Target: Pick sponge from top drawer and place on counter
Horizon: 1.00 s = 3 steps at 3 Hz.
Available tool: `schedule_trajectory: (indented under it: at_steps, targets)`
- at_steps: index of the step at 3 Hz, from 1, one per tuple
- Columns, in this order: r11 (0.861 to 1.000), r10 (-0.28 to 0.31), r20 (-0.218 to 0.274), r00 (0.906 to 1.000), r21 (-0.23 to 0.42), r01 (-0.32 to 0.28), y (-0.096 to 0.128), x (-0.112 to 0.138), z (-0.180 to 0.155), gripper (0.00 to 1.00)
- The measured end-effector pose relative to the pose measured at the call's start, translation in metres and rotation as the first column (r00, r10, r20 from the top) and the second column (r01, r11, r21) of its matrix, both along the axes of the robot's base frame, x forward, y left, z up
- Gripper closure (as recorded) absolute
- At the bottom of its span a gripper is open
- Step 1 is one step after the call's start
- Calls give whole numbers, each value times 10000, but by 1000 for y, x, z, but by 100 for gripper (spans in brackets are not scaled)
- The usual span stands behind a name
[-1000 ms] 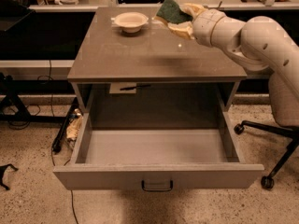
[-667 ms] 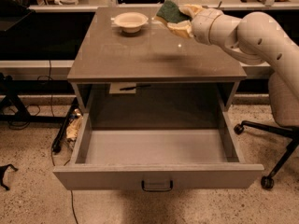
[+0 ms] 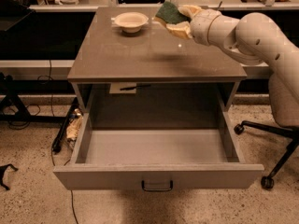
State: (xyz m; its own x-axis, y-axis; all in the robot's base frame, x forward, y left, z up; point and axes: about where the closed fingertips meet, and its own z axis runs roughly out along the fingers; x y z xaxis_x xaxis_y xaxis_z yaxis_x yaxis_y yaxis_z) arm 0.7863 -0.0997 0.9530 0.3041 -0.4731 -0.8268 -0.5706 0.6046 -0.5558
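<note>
the pale arm [image 3: 261, 36] reaches in from the view's right, wrist roughly level, gripper [image 3: 176, 20] held high, its fingers letting go of the sponge [image 3: 169, 12]

You see the gripper [image 3: 178, 18] above the back right of the counter [image 3: 140, 55], its opening fingers [image 3: 179, 30] hiding the sponge's [image 3: 169, 12] right end; the arm [image 3: 261, 36] runs off the right edge.

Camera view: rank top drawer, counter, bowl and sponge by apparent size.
1. top drawer, but nearer the camera, so unsure
2. counter
3. bowl and sponge, alike
The gripper is letting go of the sponge over the counter's rear.
</note>
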Motion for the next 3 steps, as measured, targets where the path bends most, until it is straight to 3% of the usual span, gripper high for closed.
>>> schedule_trajectory:
  at_steps: [1, 3]
  targets:
    - [10000, 42, -6, 10000, 6, -42, 3, 0, 0, 5]
    - [10000, 62, -10, 10000, 10, -62, 5, 0, -1, 0]
